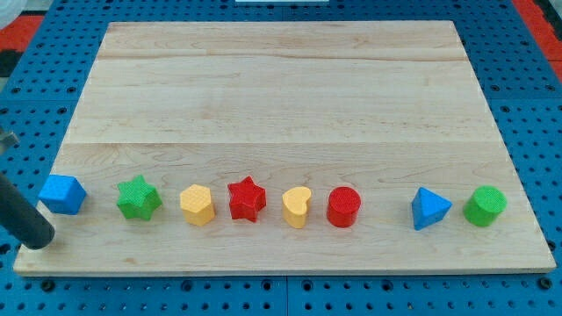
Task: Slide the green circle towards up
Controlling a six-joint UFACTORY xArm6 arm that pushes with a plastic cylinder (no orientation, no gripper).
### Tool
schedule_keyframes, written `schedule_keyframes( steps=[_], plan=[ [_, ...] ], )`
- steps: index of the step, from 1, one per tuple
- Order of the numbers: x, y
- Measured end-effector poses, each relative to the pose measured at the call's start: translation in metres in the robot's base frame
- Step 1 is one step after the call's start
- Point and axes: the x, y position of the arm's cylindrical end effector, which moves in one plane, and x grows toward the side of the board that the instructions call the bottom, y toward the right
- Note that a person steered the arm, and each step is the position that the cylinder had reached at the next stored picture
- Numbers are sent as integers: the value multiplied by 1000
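Observation:
The green circle (485, 205) stands at the right end of a row of blocks near the view's bottom, next to the board's right edge. My rod comes in from the view's left edge, and my tip (40, 239) rests at the board's bottom left corner, just below and left of the blue block (62, 193). The tip is far to the left of the green circle, with the whole row between them.
The row runs left to right: blue block, green star (139, 197), yellow hexagon (197, 204), red star (247, 198), yellow heart (297, 207), red circle (343, 207), blue triangle (429, 209). The wooden board (281, 96) lies on a blue pegboard.

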Motion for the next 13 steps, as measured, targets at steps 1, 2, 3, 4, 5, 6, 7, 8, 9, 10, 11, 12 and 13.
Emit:
schedule_keyframes(
  steps=[1, 2, 3, 4, 5, 6, 7, 8, 9, 10, 11, 12, 13],
  plan=[
    [7, 33],
    [19, 75],
    [23, 118],
    [28, 191],
    [30, 263],
    [32, 346],
    [32, 431],
    [31, 506],
    [20, 515],
    [1, 528],
    [-25, 533],
    [-36, 517],
    [-37, 489]
  ],
)
